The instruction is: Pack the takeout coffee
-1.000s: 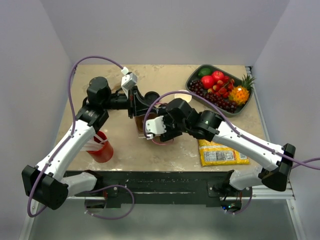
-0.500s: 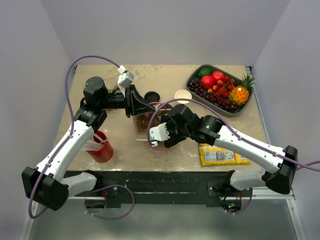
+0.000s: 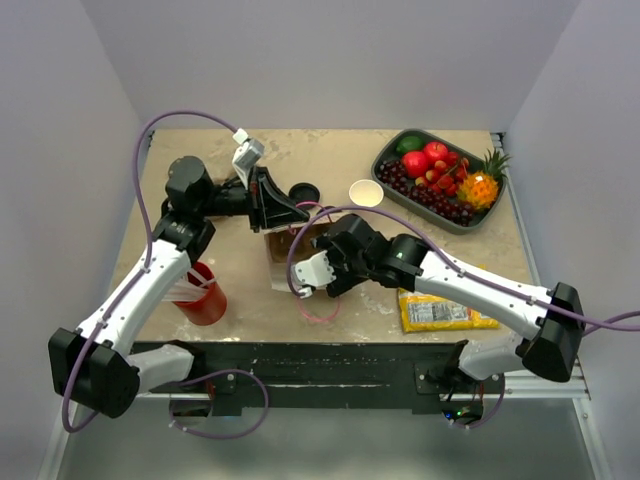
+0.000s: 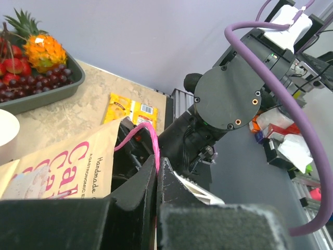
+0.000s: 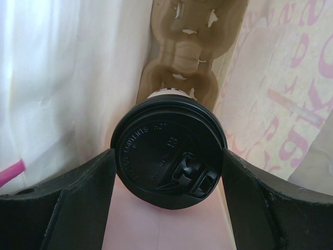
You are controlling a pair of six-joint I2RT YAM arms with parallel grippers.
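Observation:
The takeout coffee [image 5: 169, 153] shows only its round black lid, deep inside the open paper bag [image 3: 281, 250] with pink lettering. It sits above a brown cardboard cup carrier [image 5: 182, 57] at the bag's bottom. My right gripper [image 5: 169, 156] reaches into the bag, and its fingers [image 5: 78, 192] press both sides of the lid. In the top view the right gripper [image 3: 303, 275] is at the bag's mouth. My left gripper [image 4: 157, 162] is shut on the bag's pink handle [image 4: 149, 136] and holds it up at the bag's far side [image 3: 283, 210].
A grey tray of fruit [image 3: 393, 145] stands at the back right. An unlidded white cup [image 3: 366, 192] and a spare black lid [image 3: 303, 191] lie behind the bag. A red cup [image 3: 205, 295] stands near left. A yellow packet [image 3: 440, 308] lies near right.
My right gripper has moved deeper into the bag with the coffee. My left gripper has stayed in place, still holding the handle.

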